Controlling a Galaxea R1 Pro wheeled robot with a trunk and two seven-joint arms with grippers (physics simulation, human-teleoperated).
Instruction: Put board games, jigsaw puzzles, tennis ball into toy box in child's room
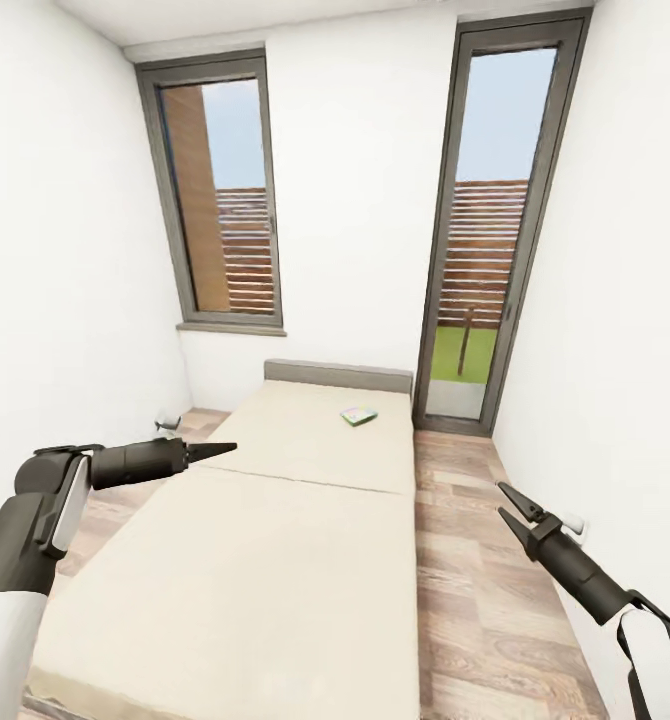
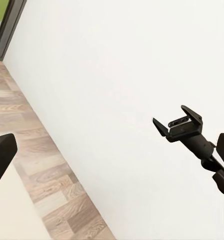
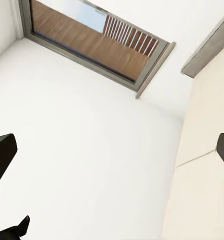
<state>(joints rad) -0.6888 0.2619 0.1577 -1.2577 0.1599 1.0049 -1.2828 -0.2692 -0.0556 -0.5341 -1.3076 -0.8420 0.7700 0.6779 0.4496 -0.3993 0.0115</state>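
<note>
- Bed (image 1: 275,520): low, cream-coloured, with a grey headboard; it is seen running from the lower left of the head view up to the centre, its far end set against the white wall.
- Board game (image 1: 358,415): a small flat white-green box is seen lying on the far part of the bed, right of centre, near the headboard. A second game cannot be made out on the mattress.
- Left tool (image 1: 220,449): it is held over the bed's left edge at mid-left of the frame, empty, its fingers wide apart.
- Right tool (image 1: 507,508): it is held over the wood-plank floor (image 1: 475,600) at lower right, empty, its fingers parted wide; in the left wrist view it (image 2: 178,121) is seen spread before the white wall.
- Window (image 1: 220,200): tall, grey-framed, placed at upper left.
- Glazed door (image 1: 490,230): tall, grey-framed, placed at upper right, with grass and a slatted fence seen beyond.
</note>
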